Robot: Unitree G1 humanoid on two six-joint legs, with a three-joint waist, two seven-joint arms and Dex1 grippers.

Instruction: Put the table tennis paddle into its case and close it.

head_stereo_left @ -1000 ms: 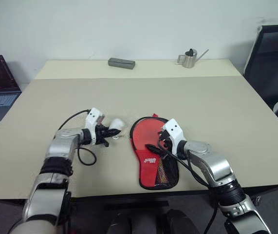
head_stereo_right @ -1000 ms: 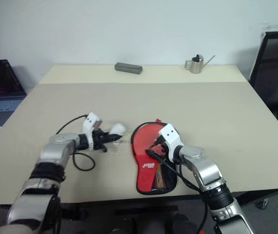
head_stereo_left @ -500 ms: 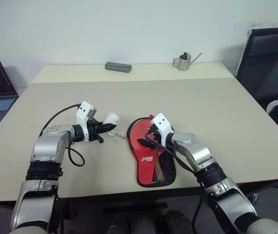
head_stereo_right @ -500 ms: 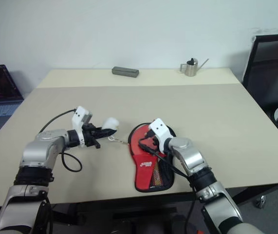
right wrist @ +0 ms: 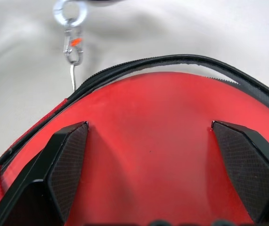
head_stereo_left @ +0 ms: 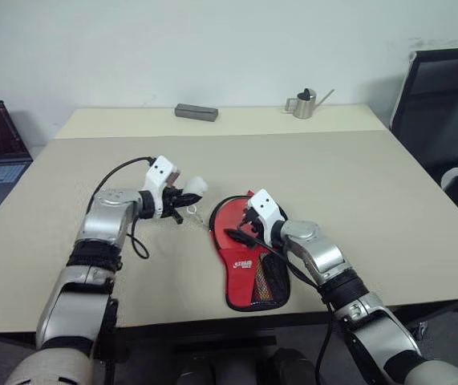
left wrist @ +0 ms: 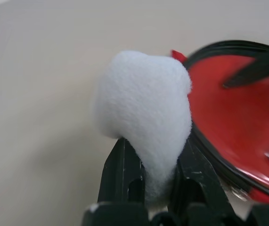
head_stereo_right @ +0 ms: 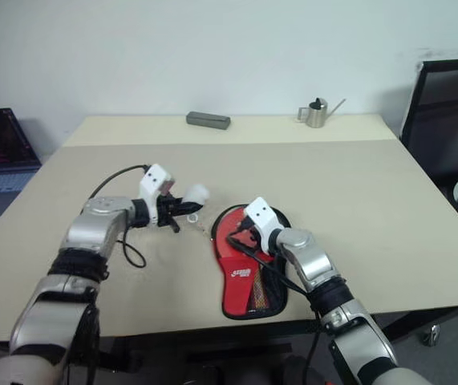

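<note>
The case lay red side up near the counter front edge, paddle face showing inside. Left fingers pinched a white fluffy pull; right fingers were spread wide over the case. Grey box and small metal can sat well back.

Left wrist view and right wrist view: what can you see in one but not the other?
Left wrist view: a fluffy white pom-pom pinched in the shut left gripper.

Right wrist view: a small metal clip beside the case's zipper edge, and the open right gripper spread over the red.

Both: the red case with its black zipper rim, lying on the beige table.
</note>
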